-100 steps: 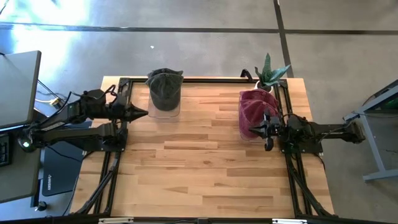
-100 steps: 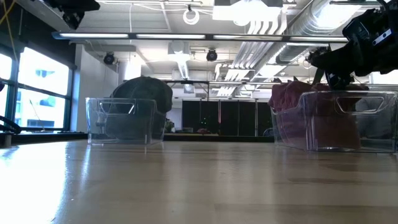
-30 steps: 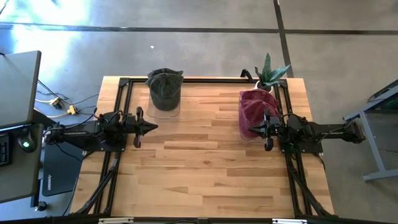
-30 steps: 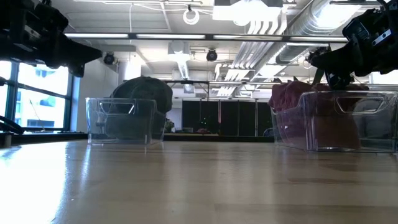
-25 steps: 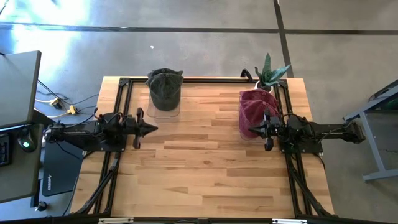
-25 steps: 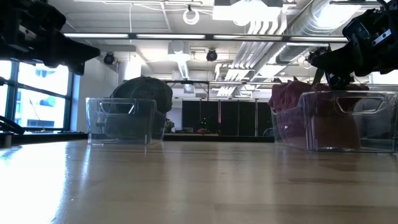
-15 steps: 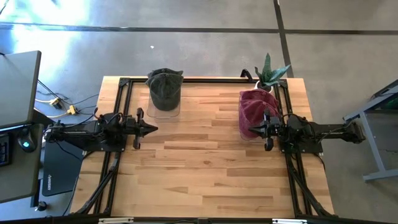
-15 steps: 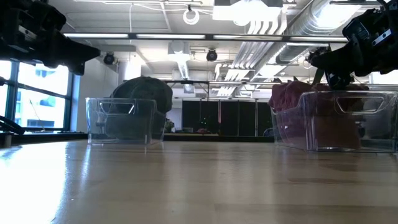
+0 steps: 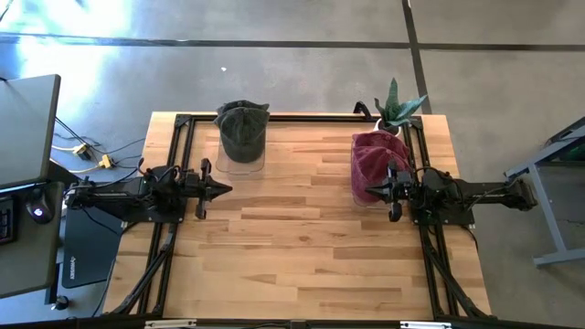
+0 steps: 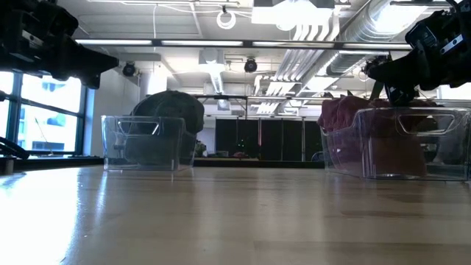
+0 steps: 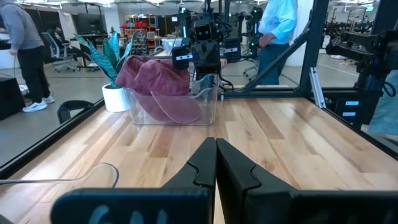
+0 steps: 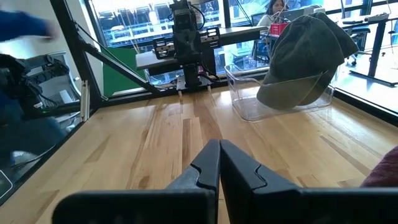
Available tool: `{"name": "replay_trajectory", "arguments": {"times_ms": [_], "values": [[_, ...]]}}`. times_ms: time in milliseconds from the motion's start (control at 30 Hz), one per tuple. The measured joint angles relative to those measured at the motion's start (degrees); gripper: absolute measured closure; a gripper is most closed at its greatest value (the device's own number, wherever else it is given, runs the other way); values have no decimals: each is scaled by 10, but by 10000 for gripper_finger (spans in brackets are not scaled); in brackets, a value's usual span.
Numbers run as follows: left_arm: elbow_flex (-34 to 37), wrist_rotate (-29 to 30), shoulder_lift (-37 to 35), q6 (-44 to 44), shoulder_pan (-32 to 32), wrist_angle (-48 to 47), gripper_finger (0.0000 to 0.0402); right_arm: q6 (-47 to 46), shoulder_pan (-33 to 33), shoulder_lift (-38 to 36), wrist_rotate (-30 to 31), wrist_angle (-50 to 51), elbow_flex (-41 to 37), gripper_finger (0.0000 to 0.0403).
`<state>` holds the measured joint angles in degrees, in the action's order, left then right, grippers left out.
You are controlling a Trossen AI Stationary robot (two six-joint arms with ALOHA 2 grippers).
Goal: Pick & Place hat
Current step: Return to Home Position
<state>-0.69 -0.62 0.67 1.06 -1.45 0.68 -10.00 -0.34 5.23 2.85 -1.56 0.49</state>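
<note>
Well, wooden table point(image 9: 302, 238); blurred sleeve point(image 12: 25, 25), perhaps.

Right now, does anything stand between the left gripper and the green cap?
Nothing visible does. Only bare table lies between the left gripper, fingers shut, and the clear bin holding the green cap.

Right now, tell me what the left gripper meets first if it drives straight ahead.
Probably the right gripper, facing it across the table. The left gripper aims close to the edge of the bin with the red cap, so the bin could come first; depth is unclear.
</note>
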Motion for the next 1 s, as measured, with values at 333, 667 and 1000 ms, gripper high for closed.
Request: {"name": "replay_trajectory", "arguments": {"times_ms": [333,667,1000], "values": [[0,0,0,0,0,0,401,0,0,0,0,0,0,394],[0,0,0,0,0,0,401,0,0,0,0,0,0,400],[0,0,0,0,0,0,401,0,0,0,0,0,0,394]]}}
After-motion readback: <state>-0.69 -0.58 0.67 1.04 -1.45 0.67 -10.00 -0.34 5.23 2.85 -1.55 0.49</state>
